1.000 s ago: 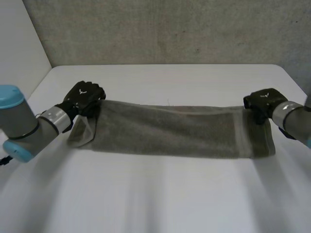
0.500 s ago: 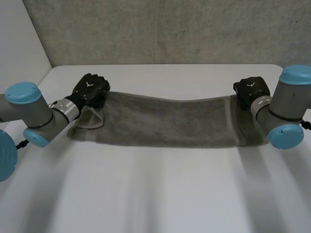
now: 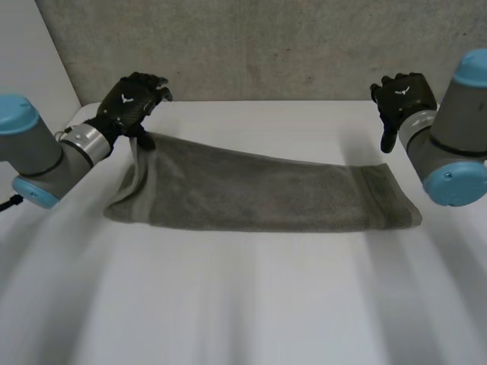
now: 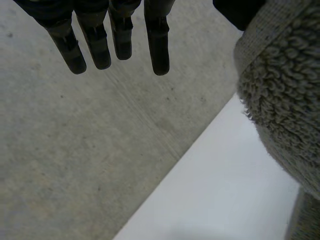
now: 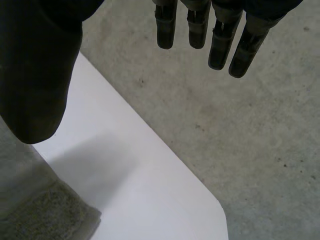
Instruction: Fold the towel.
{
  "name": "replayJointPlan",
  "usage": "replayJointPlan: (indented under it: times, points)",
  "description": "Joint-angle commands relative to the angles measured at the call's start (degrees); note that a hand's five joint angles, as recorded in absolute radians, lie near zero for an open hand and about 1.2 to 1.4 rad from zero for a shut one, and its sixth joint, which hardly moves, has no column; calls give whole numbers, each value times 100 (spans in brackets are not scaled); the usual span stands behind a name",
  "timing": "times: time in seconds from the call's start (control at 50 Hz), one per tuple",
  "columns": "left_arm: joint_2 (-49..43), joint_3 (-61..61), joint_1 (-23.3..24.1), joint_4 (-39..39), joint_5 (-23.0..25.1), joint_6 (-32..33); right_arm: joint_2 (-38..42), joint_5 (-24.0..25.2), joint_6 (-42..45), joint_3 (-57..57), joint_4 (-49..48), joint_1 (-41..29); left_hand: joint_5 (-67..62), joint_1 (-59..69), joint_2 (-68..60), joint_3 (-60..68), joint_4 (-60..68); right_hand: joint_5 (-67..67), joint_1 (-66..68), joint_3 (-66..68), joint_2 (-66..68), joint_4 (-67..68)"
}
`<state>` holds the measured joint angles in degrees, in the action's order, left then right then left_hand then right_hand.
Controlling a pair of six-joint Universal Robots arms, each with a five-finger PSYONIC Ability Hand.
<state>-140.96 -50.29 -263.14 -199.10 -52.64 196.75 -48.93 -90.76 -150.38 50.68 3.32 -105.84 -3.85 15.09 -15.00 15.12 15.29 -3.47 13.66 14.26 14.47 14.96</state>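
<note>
Both hands have risen with fingers straightened, the right hand [image 3: 402, 97] clear above the towel [image 3: 259, 194] on the bench [image 3: 243, 304], a corner still snagged beside the left hand [image 3: 133, 100] thumb, so release looks incomplete.

The left hand [image 4: 156, 40] holds its fingers straight, apart from the terry towel [image 4: 285, 110]. The towel's hemmed edge meets what may be the thumb, and the white table [image 4: 215, 200] lies beneath the towel.
</note>
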Motion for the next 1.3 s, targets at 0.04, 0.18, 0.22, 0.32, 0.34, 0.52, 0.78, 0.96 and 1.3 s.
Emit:
replayJointPlan:
  times: [0.04,0.18,0.22,0.32,0.34,0.52,0.78,0.96,1.3]
  points:
    - [-36,-113,-211,20,0,555,-942,567,-228,1144,134,63,263,-387,377,-390,-407,347,-366,-426,-447,-496]
    - [-318,-113,-265,82,9,1102,-1137,709,-176,1848,116,63,-2031,1906,-1916,1904,1887,347,-366,-426,-447,-496]
    - [-354,-113,-265,82,9,1129,-1146,709,-184,1973,90,63,-3017,2893,-2903,2890,2873,347,-366,-426,-447,-496]
    - [-538,-51,-265,90,9,1155,-1146,709,-176,2201,81,63,-1806,1682,-1692,1679,1663,347,-366,-426,-447,-496]
    - [-582,-25,-265,99,9,1155,-1146,709,-176,2271,90,63,-524,400,-409,397,380,347,-366,-426,-447,-496]
    - [-802,387,-273,55,26,1453,-1198,709,-149,2570,81,63,313,-437,428,-440,-457,347,-366,-426,-447,-496]
    - [-819,651,-405,1142,1317,1402,-1251,691,-149,2807,63,63,-568,444,-453,441,424,347,-366,-426,-447,-496]
    - [-925,1197,-511,2182,1265,-607,-1251,674,-158,2816,63,-7,313,-437,428,-440,-457,347,-366,-426,-447,-496]
    - [-907,1214,-862,1576,1019,-1886,-1488,700,-167,3343,-59,37,229,-353,344,-356,-373,347,-366,-426,-447,-496]
